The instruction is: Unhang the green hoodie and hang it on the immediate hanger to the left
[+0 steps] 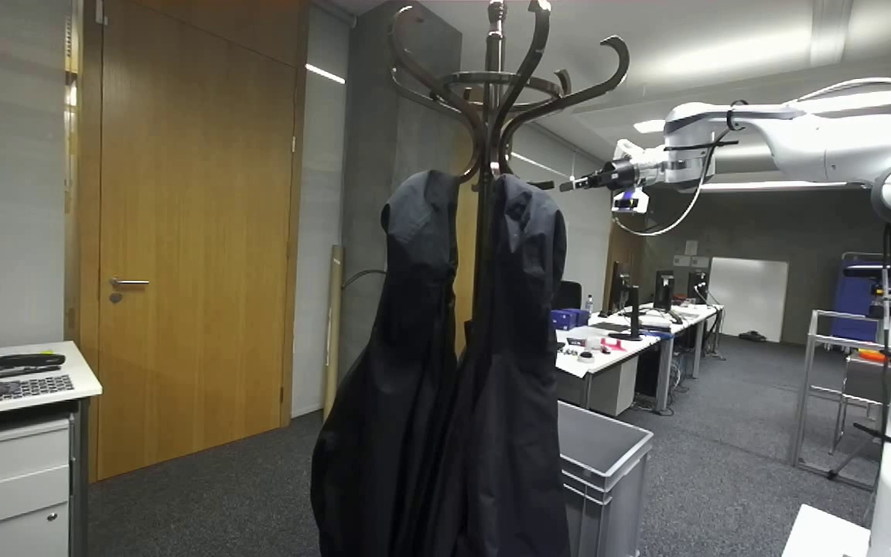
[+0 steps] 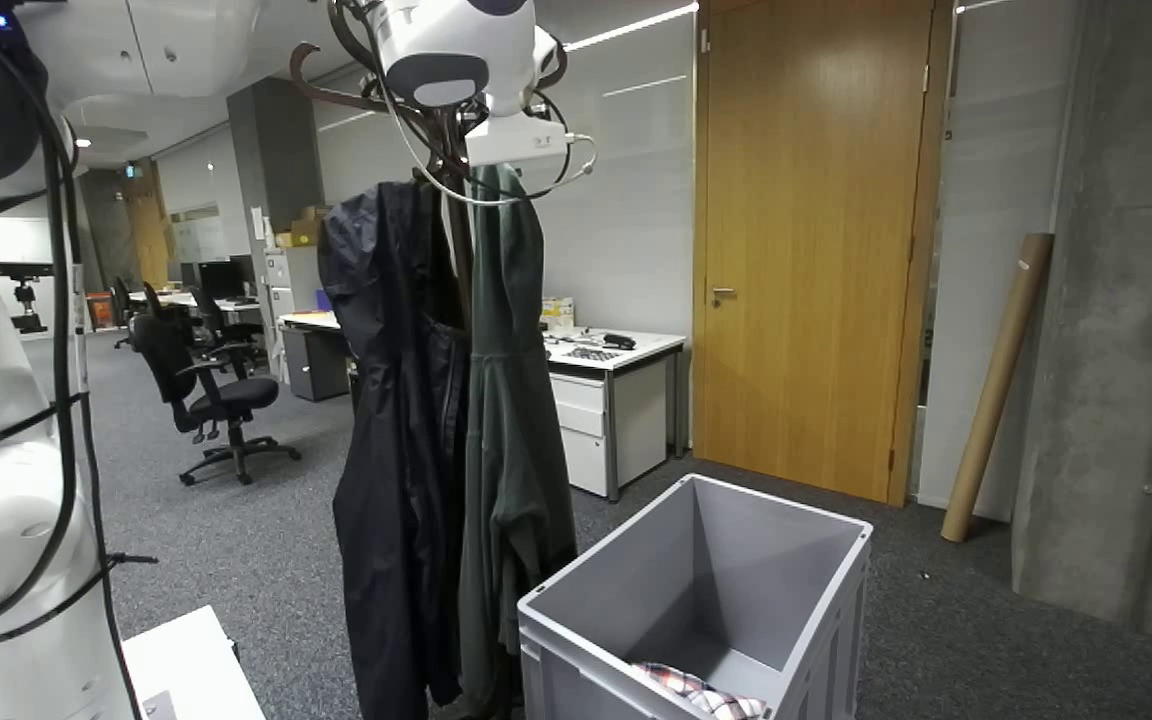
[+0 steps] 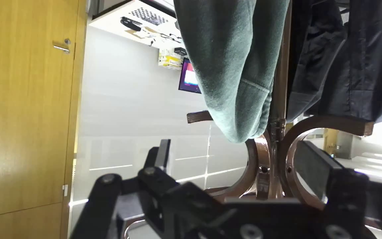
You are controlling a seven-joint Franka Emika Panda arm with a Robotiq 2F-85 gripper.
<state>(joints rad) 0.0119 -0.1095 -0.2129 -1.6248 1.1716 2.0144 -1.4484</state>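
Note:
The green hoodie [image 2: 508, 420] hangs limp from the coat stand [image 2: 311, 70], beside a black jacket [image 2: 386, 430]. In the wrist view, which stands upside down, the hoodie [image 3: 224, 66] hangs beside the brown pole, and its top end lies near a curved lower hook [image 3: 199, 117]. In an exterior view the hoodie is hidden, and only dark coats show. My gripper [image 3: 237, 159] is open and empty, its fingers wide apart, with the hoodie's top beyond them. It also shows near hook height beside the stand [image 1: 573, 184]. Another lower hook [image 3: 340, 124] shows right of the pole.
Two dark coats [image 1: 414, 348] hang on the stand's near side in an exterior view. Large curved upper hooks [image 1: 600, 77] and a ring rise above the gripper's height. A grey bin [image 2: 696, 530] with a checked cloth stands beside the stand. A desk [image 2: 626, 345] and a door stand behind.

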